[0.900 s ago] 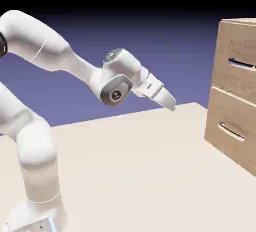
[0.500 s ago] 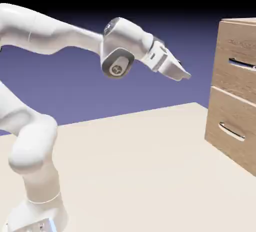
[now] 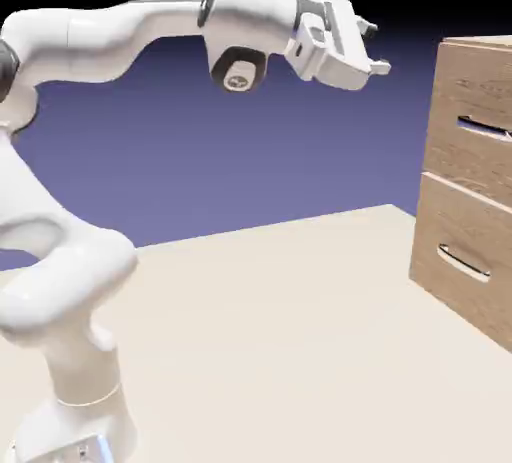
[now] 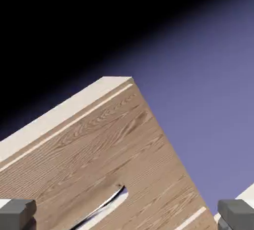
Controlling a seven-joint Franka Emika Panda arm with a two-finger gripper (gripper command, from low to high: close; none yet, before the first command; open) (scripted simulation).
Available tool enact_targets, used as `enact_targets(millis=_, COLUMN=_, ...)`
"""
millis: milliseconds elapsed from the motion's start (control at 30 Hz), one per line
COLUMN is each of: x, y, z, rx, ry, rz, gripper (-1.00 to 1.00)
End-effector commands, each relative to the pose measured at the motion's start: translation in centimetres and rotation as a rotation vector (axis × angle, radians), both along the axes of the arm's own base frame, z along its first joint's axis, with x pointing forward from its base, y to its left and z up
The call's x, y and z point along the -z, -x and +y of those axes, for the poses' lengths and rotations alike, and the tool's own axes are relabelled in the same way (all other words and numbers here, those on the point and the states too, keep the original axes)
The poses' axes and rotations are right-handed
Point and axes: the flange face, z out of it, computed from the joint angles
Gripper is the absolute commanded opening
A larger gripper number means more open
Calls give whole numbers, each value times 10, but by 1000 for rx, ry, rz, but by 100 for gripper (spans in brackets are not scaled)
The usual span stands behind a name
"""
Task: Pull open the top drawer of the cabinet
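— Approaching step, I'd say: gripper (image 3: pixel 375 47) wide open, empty, up high, well apart from cabinet (image 3: pixel 470 81).
— Top drawer (image 3: pixel 480 166)?
— Shut, handle (image 3: pixel 484 129) lower than the fingers. Next: drop to handle ht, move in, straddle it, close.

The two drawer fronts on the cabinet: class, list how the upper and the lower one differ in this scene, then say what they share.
1. The top drawer sits higher on the cabinet, nearer the gripper; the lower drawer sits near the table.
2. The top drawer's handle shows in the hand view; the lower drawer barely shows there.

Shared: light wood grain, one slim horizontal handle each, both appearing shut and untouched.
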Motion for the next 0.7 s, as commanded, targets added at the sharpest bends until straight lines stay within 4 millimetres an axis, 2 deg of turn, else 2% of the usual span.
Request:
enact_targets(millis=0, x=-2, y=-4, z=4, rx=1, ry=-17, rz=-17, gripper=0)
enact_targets(millis=167, x=-6, y=-29, z=27, rx=-4, ry=-105, rz=-92, gripper=0)
enact_targets(millis=333, x=5, y=-63, z=47, rx=-23, ry=-201, rz=-148, gripper=0)
enact_targets(millis=500, x=28, y=-104, z=62, rx=-47, ry=-311, rz=-187, gripper=0)
enact_targets(millis=667, x=64, y=-150, z=69, rx=-70, ry=-440, rz=-211, gripper=0)
